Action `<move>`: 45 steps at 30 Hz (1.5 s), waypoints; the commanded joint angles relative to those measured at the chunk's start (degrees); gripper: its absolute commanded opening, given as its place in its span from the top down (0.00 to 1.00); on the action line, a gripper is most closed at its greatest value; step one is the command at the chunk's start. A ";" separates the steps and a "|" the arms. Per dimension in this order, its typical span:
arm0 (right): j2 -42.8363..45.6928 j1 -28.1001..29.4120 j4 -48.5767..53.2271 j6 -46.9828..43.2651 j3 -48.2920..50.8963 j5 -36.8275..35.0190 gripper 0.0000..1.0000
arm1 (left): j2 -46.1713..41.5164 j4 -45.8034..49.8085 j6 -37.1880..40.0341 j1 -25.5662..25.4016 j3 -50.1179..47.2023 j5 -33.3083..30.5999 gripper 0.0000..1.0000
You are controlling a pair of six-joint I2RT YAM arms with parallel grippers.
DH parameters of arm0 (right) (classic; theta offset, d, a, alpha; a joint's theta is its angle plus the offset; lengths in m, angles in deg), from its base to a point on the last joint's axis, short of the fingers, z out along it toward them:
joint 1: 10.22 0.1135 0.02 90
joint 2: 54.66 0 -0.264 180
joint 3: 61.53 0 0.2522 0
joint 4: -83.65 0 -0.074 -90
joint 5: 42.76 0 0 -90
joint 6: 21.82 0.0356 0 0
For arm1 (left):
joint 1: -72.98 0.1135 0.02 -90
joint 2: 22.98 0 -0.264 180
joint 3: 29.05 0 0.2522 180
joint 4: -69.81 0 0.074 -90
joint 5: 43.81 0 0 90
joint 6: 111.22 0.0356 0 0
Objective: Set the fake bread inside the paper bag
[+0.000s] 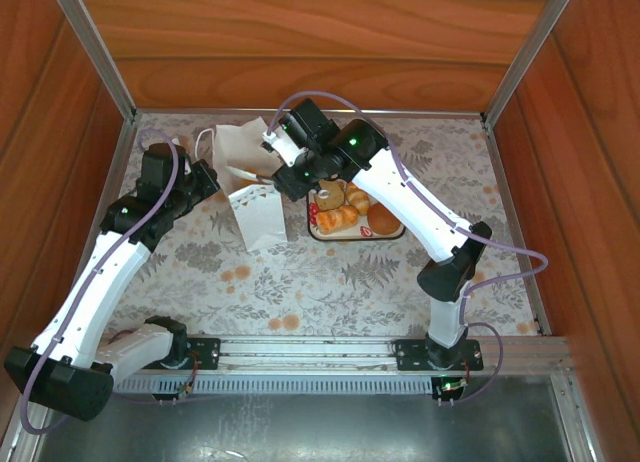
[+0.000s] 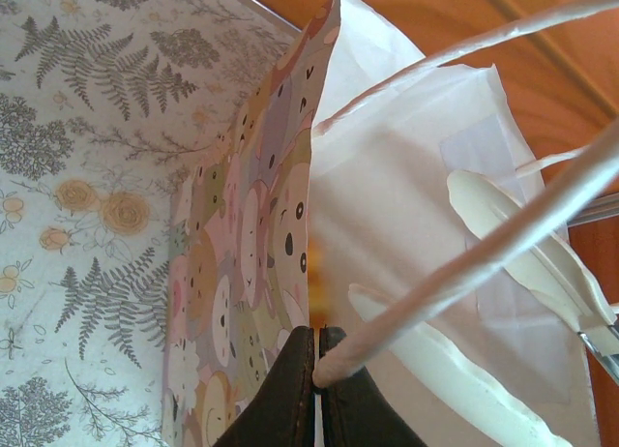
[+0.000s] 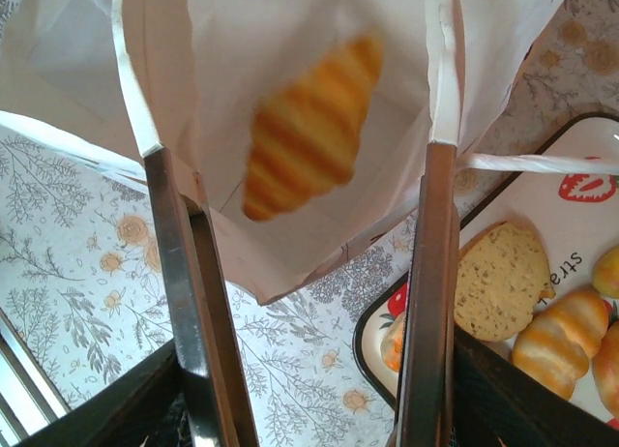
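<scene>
Left end effector of mine is pressed together on the rim of the paper bag, pinching it beside a cord handle at the bottom middle of the left wrist view, so the mouth stays open. My right end effector is closed around a pair of metal tongs. Its fingers sit against the two arms at the lower corners of the right wrist view. The arms stand apart, reaching up into the bag's mouth.

Between those arms, upper middle of that view, a golden croissant shows blurred against the white inside of the bag, touching neither arm as far as I can see. I judge it released and dropping in, so this one pastry is as good as delivered. Whether anything else lies deeper in the bag I cannot tell.

Most of the work is left. On the tray at the lower right, several toy pastries wait: a speckled slice, another croissant, and in the overhead view a round bun right of centre. The tray sits on the tabletop just beside the bag. Each piece needs its own trip with the tongs.
</scene>
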 commanded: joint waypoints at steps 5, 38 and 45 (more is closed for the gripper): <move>3.11 -0.01 -3.06 0.12 -1.32 -0.20 0.36 | -0.07 0.82 0.77 0.53 -0.47 -0.62 0.92; 30.49 -17.16 -14.48 9.81 18.30 4.21 0.38 | 1.02 0.73 1.31 1.69 2.46 0.69 0.78; 30.36 -25.83 -13.78 11.67 26.49 4.01 0.38 | -1.27 0.57 0.82 2.03 2.36 0.96 0.55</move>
